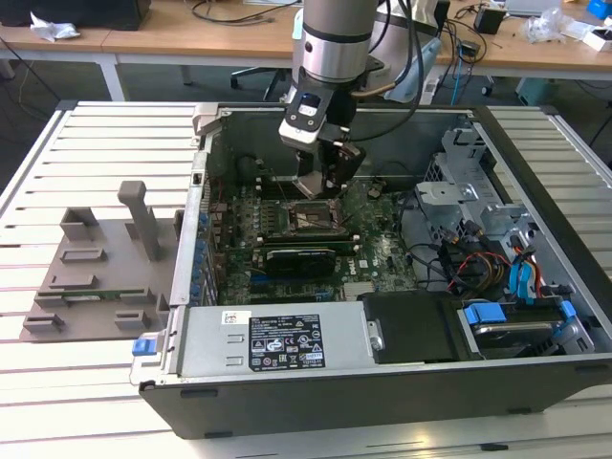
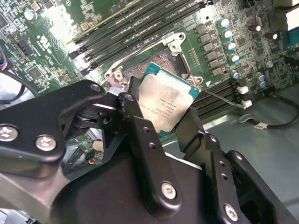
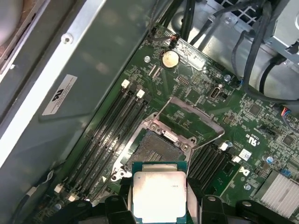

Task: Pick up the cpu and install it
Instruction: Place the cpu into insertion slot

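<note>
Just above the bare socket (image 3: 159, 145) on the green board (image 3: 196, 98), the gripper (image 2: 164, 114) held the cpu (image 2: 166, 103), fingers (image 2: 140, 135) clamped on its opposite edges, seemingly askew to the socket; squaring and levelling mattered before seating.

Print on cpu (image 2: 166, 105), label (image 1: 287, 341) unreadable

Both wrist views close above cpu (image 2: 166, 105) (image 3: 159, 196)

We look into a robotics lab or workshop: below the gripper (image 1: 320, 186) an open case (image 1: 287, 392) lies on a slatted metal bench (image 1: 96, 134), and beyond the gripper stand long wooden desks (image 1: 191, 43) strewn with cables (image 1: 229, 11).
</note>
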### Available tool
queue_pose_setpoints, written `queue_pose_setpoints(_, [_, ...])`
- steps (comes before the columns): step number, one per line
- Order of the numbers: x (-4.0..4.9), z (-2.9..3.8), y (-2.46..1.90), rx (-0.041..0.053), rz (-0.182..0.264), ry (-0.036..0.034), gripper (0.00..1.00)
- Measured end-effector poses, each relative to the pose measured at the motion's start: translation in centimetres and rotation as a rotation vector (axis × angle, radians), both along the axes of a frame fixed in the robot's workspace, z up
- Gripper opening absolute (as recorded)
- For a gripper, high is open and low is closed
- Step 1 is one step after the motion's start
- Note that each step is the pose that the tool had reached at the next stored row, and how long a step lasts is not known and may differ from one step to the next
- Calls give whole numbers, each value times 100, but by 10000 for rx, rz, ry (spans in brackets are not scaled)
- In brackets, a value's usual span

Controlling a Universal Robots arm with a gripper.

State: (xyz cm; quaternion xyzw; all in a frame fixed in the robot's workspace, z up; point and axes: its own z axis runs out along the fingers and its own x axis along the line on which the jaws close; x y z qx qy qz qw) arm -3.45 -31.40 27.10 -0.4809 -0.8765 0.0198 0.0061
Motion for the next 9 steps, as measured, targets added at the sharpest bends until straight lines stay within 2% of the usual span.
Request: queue_pose_setpoints(9, [0,-1,0,-1,-878,1,55])
